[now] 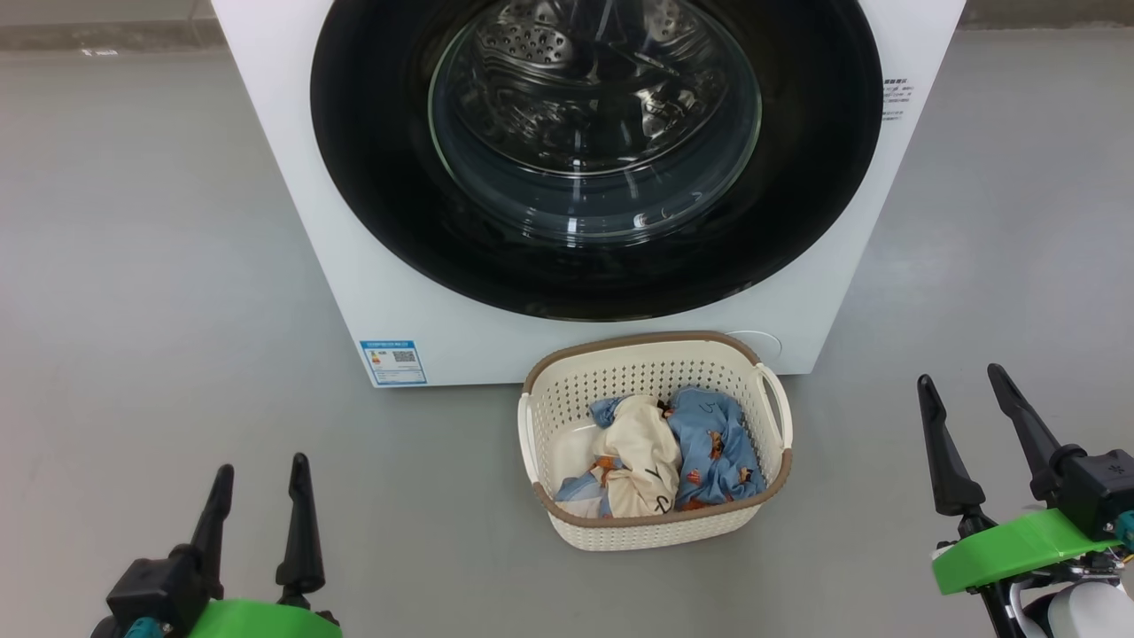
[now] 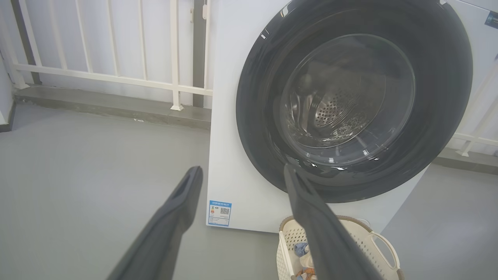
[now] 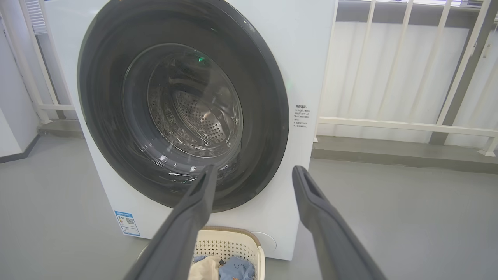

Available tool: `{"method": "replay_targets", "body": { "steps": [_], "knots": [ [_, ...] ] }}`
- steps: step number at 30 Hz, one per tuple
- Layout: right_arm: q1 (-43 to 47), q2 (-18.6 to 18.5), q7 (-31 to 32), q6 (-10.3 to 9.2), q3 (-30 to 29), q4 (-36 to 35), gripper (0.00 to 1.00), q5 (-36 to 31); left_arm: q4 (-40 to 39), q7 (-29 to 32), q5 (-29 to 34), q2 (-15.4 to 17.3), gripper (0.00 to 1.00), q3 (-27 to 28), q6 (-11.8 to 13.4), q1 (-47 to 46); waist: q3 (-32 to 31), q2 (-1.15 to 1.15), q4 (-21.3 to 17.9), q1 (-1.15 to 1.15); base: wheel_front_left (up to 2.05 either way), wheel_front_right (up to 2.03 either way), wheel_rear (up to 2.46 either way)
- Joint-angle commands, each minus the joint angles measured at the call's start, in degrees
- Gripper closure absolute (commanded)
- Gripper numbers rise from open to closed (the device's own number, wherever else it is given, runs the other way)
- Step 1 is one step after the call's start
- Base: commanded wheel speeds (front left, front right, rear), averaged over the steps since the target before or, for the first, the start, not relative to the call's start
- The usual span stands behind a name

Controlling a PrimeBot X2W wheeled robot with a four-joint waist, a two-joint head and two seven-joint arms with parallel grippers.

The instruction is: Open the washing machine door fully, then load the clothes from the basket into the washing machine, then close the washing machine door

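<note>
Smooth grey floor (image 1: 142, 266); a white railing (image 2: 116, 79) of thin upright bars (one horizontal rail low down) stands on a raised grey kerb (image 2: 109, 105); pale wall (image 3: 389, 70) behind.

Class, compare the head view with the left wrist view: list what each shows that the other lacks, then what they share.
Head view adds: the open right gripper and the whole basket with both handles. Left wrist view adds: a white railing beyond the washing machine. Shared: the washing machine, its closed door, the blue label sticker, part of the basket, some of the clothes and the open left gripper.
</note>
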Motion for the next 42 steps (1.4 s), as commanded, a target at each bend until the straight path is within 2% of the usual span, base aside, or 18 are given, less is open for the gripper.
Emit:
{"method": "replay_targets", "body": {
  "steps": [1,24,42],
  "knots": [
    [-2.7,-1.1,-0.7,0.32,1.1,-1.6,0.00,0.0,-1.5,-0.8,0.2,0.5,0.00,1.7,-0.2,-2.5,0.1,0.00,0.0,0.00,0.00,0.00,0.00],
    [-2.8,-1.2,-0.7,0.32,1.1,-1.3,0.00,0.5,-1.3,-0.8,-0.1,0.5,0.00,2.0,-0.2,-2.4,-0.2,0.00,0.1,0.00,0.08,0.08,-0.16],
    [-2.8,-1.0,-0.7,0.32,0.8,-1.2,0.00,0.7,-1.1,-0.8,-0.3,0.5,0.00,2.2,-0.3,-2.4,-0.4,0.00,-0.2,0.00,1.04,1.04,-2.07]
  ]
}}
